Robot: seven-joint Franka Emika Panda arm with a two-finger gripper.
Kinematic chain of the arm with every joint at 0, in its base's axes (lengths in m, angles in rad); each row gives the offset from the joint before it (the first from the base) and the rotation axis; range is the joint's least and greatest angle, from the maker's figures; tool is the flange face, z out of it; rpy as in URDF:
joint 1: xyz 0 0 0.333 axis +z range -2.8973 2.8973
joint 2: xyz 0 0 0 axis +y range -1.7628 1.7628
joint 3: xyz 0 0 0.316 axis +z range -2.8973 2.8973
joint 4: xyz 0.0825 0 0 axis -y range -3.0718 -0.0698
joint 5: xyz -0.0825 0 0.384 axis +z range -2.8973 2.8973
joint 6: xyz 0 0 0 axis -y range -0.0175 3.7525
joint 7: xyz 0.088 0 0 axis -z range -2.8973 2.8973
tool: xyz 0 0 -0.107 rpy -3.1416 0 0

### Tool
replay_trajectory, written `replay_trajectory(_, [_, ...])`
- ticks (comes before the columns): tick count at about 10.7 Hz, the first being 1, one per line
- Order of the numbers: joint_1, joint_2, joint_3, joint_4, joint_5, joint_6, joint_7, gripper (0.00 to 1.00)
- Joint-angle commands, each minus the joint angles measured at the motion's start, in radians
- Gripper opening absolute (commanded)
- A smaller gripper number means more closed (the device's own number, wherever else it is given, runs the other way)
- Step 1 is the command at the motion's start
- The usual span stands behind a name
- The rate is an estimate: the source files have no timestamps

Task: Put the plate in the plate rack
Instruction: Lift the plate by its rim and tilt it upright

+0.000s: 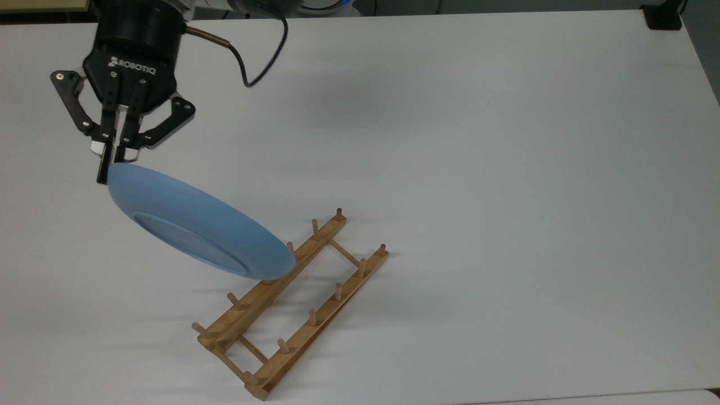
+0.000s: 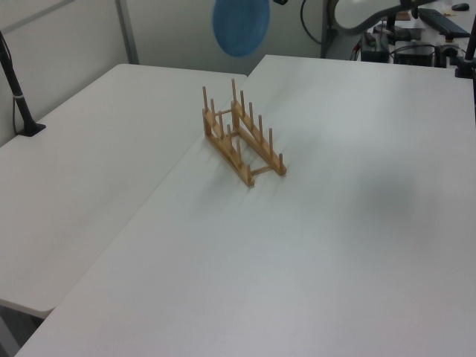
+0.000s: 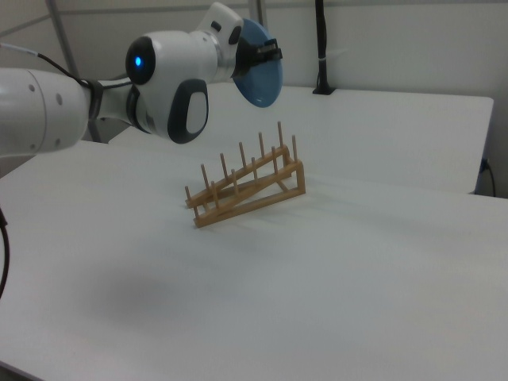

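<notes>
Gripper: the gripper (image 1: pixel 106 169) sits at the top view's upper left, black fingers pinched tight on the rim of the plate (image 1: pixel 197 228).
Plate: light blue, hanging in the air, tipped steeply on edge, its underside ring facing the top view camera; its lower edge overlaps the near rail of the rack in the top view.
Plate height: in the left view the plate (image 2: pixel 241 27) floats well above the rack's pegs; in the right view it (image 3: pixel 263 65) is up beside the white arm (image 3: pixel 171 75).
Rack: the wooden rack (image 1: pixel 292 301) rests on the white table (image 1: pixel 506 169), running diagonally in the top view, pegs upright, nothing in its slots.
Cable: a black cable (image 1: pixel 256 62) loops off the gripper body.
</notes>
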Motion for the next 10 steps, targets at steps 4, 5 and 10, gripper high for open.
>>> replay_trajectory(4, [0.044, 0.07, -0.009, -0.058, -0.006, 0.115, -0.016, 0.0])
replay_trajectory(5, [0.048, 0.1, -0.009, -0.055, -0.003, 0.118, -0.016, 0.0])
replay_trajectory(10, [0.058, 0.192, -0.009, -0.057, 0.005, 0.215, -0.016, 0.0])
